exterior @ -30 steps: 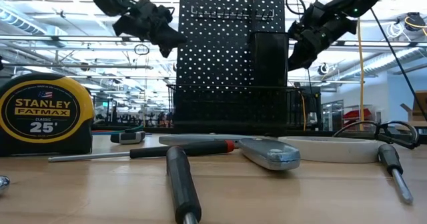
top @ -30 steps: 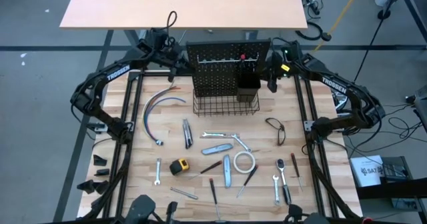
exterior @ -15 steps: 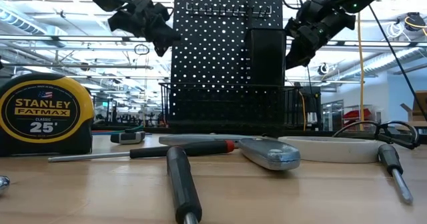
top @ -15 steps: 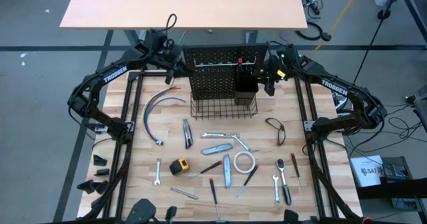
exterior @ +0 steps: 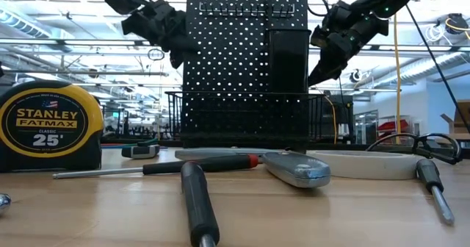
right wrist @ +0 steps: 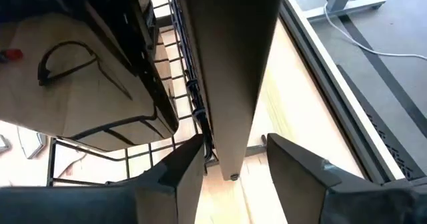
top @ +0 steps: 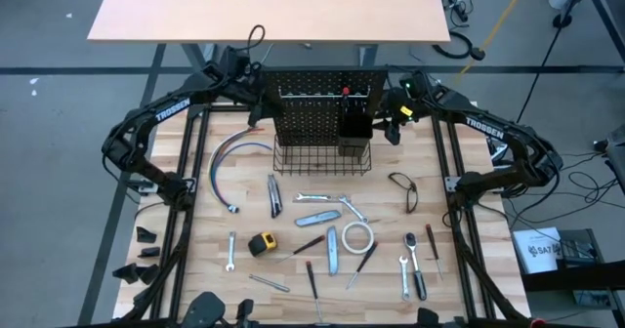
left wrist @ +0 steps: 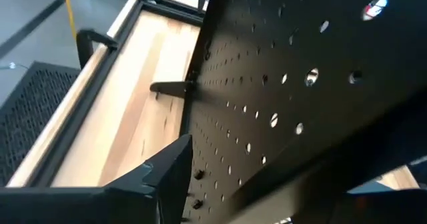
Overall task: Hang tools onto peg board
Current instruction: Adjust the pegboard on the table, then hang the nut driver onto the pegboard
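My left gripper and right gripper flanked the upright black perforated metal peg board on the counter. The right straddled its edge, fingers parted; the left's I cannot tell.

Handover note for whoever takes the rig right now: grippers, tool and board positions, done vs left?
Left gripper: at the peg board's left edge, grip unclear.
Right gripper: jaws open, straddling the board's right edge.
Peg board: upright at the table's far side, wire basket in front.
Tools: one red-tipped tool on the peg board's rail, the rest loose on the table, including the tape measure and tape roll.
Done: one tool hung.
Left: hang every other tool.
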